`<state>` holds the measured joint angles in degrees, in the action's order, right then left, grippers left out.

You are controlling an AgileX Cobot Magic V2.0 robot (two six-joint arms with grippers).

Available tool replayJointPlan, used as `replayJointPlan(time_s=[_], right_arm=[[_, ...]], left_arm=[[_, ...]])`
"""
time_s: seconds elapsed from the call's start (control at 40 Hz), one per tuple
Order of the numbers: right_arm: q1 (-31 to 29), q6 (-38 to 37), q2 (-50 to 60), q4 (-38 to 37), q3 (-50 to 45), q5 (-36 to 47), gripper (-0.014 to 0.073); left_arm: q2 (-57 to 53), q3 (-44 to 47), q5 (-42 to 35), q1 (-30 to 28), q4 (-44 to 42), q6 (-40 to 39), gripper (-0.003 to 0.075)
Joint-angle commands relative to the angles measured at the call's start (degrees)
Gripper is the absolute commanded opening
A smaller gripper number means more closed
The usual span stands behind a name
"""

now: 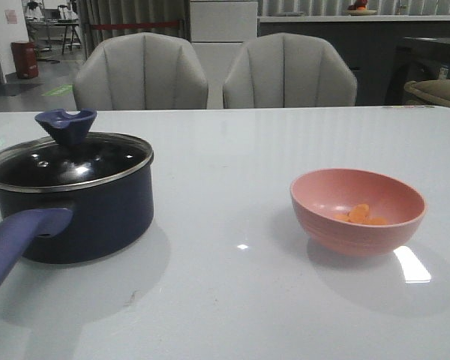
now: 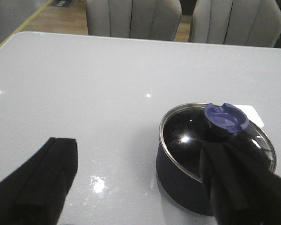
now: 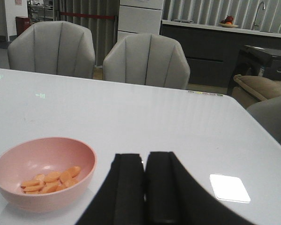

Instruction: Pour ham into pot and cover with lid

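So the left gripper (image 2: pixel 140 187) is sitting with its fingers spread wide apart, holding nothing, hanging just near of the pot (image 1: pixel 75 217); the lid (image 1: pixel 67 161) is resting on the pot at the table's left, so I'm guessing step one is lifting it off by the knob before any pouring; moving right, the table (image 1: pixel 225 150) middle is looking bare; the pink bowl (image 1: pixel 358 211) is sitting at the right with the ham (image 1: pixel 360 215) inside; the right gripper (image 3: pixel 144 187) is hanging pinched closed and empty, right of the bowl; two chairs (image 1: pixel 210 71) at the far edge aren't blocking anything.
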<state>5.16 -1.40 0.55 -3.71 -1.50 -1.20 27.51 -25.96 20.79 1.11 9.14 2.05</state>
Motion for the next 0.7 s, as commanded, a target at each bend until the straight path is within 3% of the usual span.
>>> replayJointPlan(time_s=[0.0, 0.325, 0.675], right_arm=[[-0.26, -0.02, 1.1, -0.66, 0.25, 4.41, 0.0139], [-0.26, -0.02, 1.1, -0.66, 0.25, 4.41, 0.0139], [-0.26, -0.02, 1.15, -0.66, 0.25, 4.43, 0.0139]], left_arm=[[5.13, -6.06, 0.81, -0.14, 0.65, 0.11, 0.0595], [25.91, -23.47, 14.87, 0.41, 3.54, 0.11, 0.059], [44.37, -38.67, 17.81, 11.92, 3.54, 0.11, 0.0585]])
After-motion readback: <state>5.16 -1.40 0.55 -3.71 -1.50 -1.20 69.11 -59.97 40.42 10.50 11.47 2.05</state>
